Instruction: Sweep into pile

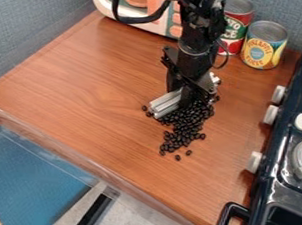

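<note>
Beans [188, 119] need short, slow strokes: we should keep the pale sweeper [166, 104] low and level, push the loose lower ones back toward the dense patch, and lift before resetting so we don't scatter them. Gripper [184, 94] is closed on the sweeper. Most beans lie just right of it on the wooden counter [95, 89], a few by its left end.

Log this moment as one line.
Sweep into pile | claw low over wood counter | pale tool at claw | dark beans clustered, a few strays | cans behind
</note>
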